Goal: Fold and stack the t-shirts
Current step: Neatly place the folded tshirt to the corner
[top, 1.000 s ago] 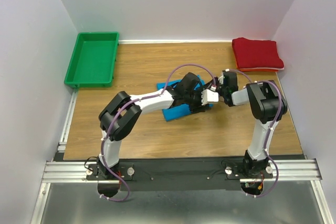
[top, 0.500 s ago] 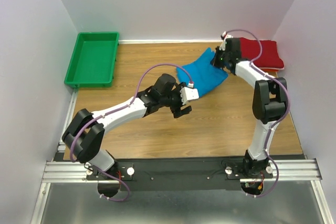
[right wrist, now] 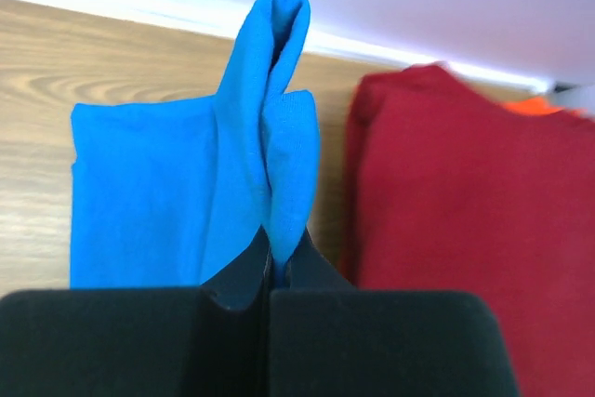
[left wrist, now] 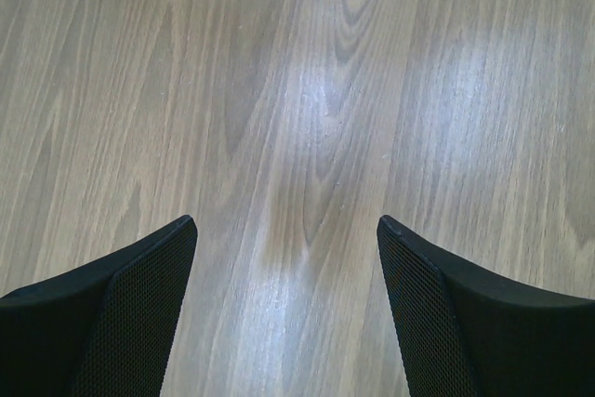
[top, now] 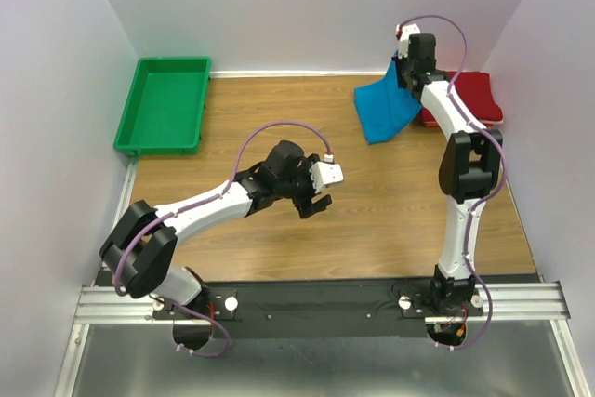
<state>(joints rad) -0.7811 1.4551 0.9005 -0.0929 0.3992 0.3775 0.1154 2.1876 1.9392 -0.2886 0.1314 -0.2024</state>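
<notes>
Above wooden table point(left wrist: 316, 90), right claw point(right wrist: 268, 262) pinches blue t-shirt point(right wrist: 167, 183) beside red t-shirt point(right wrist: 446, 211); left claw point(left wrist: 286, 230) gapes wide, empty.

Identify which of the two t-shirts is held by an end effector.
The blue t-shirt: the right end effector pinches its cloth; the red t-shirt lies folded, ungripped, beside it.

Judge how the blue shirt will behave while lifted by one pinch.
Probably floppy: the blue shirt droops below the right gripper and its pinch. Likely light, since one small fold bears it. It may unfold when set down.
</notes>
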